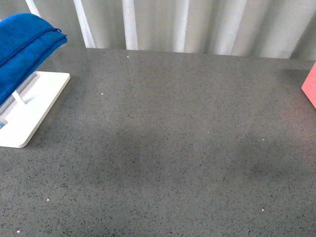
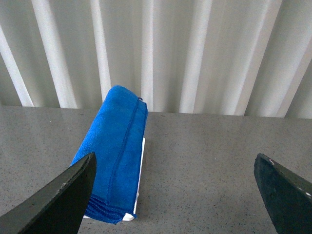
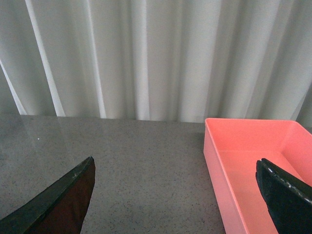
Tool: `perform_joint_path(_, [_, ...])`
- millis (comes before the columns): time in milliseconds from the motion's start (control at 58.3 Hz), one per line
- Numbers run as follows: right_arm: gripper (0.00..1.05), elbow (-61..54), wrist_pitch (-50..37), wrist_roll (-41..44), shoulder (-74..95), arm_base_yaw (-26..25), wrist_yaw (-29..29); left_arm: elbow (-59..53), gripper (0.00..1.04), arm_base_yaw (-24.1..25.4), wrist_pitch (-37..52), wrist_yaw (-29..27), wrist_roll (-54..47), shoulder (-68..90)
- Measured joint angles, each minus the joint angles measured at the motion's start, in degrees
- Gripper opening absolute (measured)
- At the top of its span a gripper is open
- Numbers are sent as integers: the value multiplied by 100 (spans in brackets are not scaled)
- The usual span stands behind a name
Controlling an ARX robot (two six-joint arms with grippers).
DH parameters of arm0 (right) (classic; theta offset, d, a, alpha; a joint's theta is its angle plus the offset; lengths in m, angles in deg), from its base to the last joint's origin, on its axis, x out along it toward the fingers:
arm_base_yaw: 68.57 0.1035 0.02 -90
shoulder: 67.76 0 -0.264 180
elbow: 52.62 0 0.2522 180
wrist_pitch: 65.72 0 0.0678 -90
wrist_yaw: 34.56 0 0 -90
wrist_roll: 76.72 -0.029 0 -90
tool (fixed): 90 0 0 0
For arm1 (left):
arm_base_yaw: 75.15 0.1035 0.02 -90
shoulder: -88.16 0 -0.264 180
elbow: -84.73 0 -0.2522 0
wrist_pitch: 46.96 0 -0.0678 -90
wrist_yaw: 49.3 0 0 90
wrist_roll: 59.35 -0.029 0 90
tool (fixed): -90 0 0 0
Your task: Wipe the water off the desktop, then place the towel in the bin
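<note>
The blue towel (image 1: 22,47) hangs folded over a white rack (image 1: 29,106) at the far left of the speckled grey desktop (image 1: 173,148). In the left wrist view the towel (image 2: 114,146) lies ahead of my left gripper (image 2: 178,195), which is open and empty above the desktop. A corner of the salmon-pink bin (image 1: 311,84) shows at the right edge. In the right wrist view the bin (image 3: 253,165) is empty, and my open right gripper (image 3: 178,195) is held level in the air, with the bin ahead to the right. No water shows on the desktop. Neither arm appears in the front view.
A pleated white curtain (image 1: 197,24) runs along the back edge of the desktop. The white rack's flat base (image 2: 139,195) sticks out under the towel.
</note>
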Motion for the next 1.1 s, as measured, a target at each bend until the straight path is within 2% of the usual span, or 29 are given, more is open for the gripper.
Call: perform_joint_path(1097, [98,0,0,0,0,0,2,0,98,0,0,0,0,0])
